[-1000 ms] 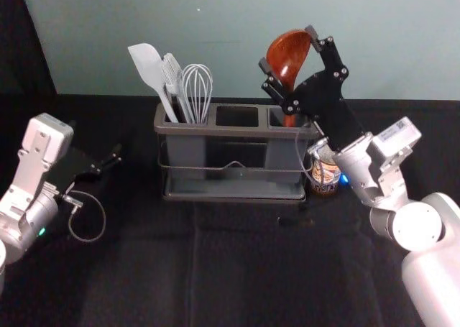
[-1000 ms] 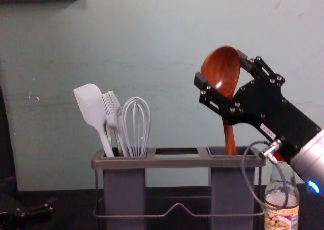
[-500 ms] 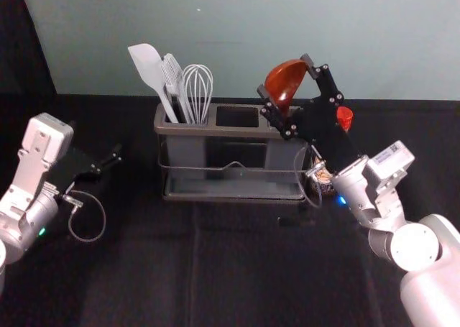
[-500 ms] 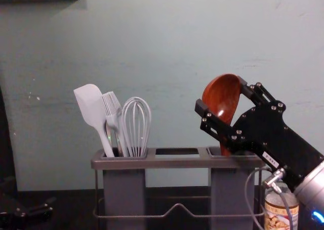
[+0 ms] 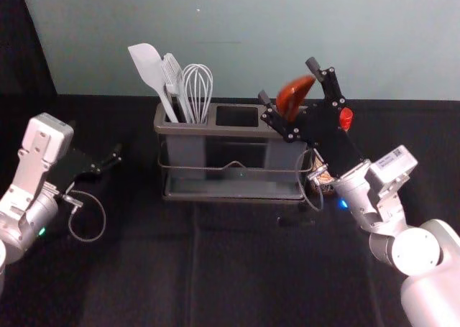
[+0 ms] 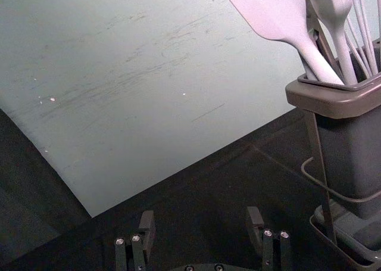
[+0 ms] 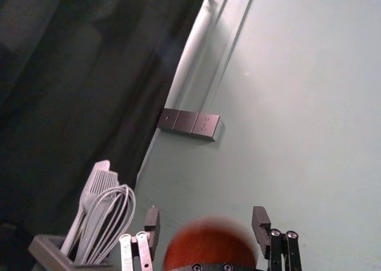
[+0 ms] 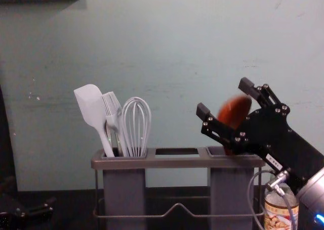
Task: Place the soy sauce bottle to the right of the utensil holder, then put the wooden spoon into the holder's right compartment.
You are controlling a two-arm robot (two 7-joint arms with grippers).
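My right gripper (image 5: pixel 288 81) stands open above the right end of the utensil holder (image 5: pixel 237 132); its fingertips are clear of the wooden spoon (image 5: pixel 293 97). Bowl up, the spoon (image 8: pixel 234 111) sits low between the spread fingers of the right gripper (image 8: pixel 224 98), its lower part in the right compartment. The right wrist view has the blurred bowl (image 7: pixel 209 250) between the fingers of the open right gripper (image 7: pixel 206 218). The soy sauce bottle (image 8: pixel 281 212) stands right of the holder, partly behind the right arm. My idle left gripper (image 5: pixel 109 162) is left of the holder; the left gripper (image 6: pixel 202 220) is open.
A spatula (image 5: pixel 149 68), a brush (image 5: pixel 172 75) and a whisk (image 5: pixel 197 90) stand in the left compartment. The wall (image 8: pixel 162 48) rises behind the holder. A cable loops from the right wrist beside the holder's right end.
My right gripper went down with the spoon, then opened. The spoon dropped lower between its fingers and its bowl turned. The left arm stayed still.
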